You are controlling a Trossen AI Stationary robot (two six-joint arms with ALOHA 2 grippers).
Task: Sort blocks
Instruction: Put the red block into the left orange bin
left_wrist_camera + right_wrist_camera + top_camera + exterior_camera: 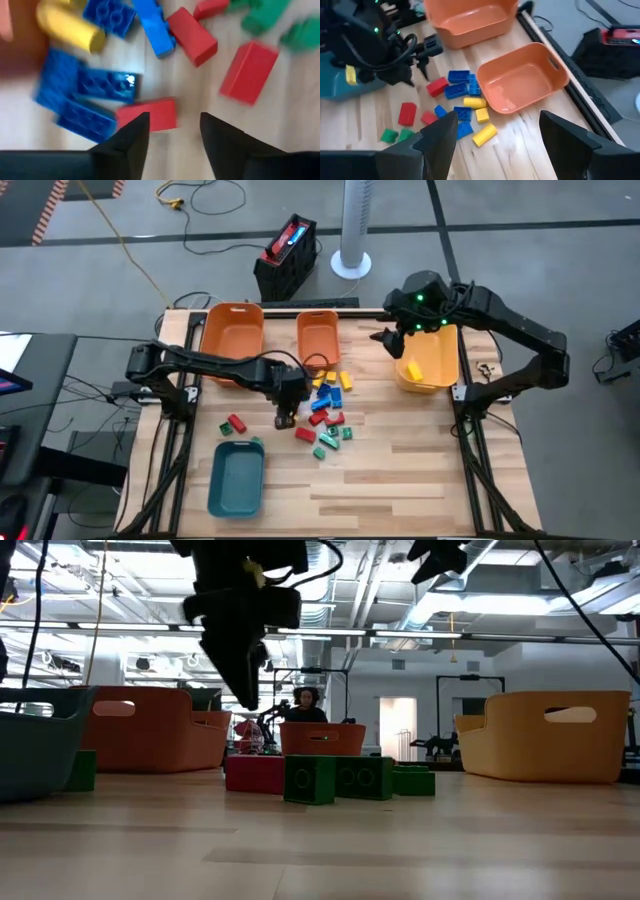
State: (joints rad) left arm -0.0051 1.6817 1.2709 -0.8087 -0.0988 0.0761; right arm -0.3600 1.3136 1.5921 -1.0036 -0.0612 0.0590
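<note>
The blocks lie in a loose pile of red, blue, yellow and green on the table's middle. One red block lies apart by the teal bin. My left gripper hangs open above the pile's left edge. In the left wrist view my left gripper has a red block just ahead of one finger and blue blocks beside it. In the low view my left gripper is clear of the table. My right gripper is open and empty, raised beside the yellow bin.
A large orange bin and a small orange bin stand at the far side. The yellow bin at the right holds a yellow block. A teal bin sits at the near left. Bare wood lies to the near right.
</note>
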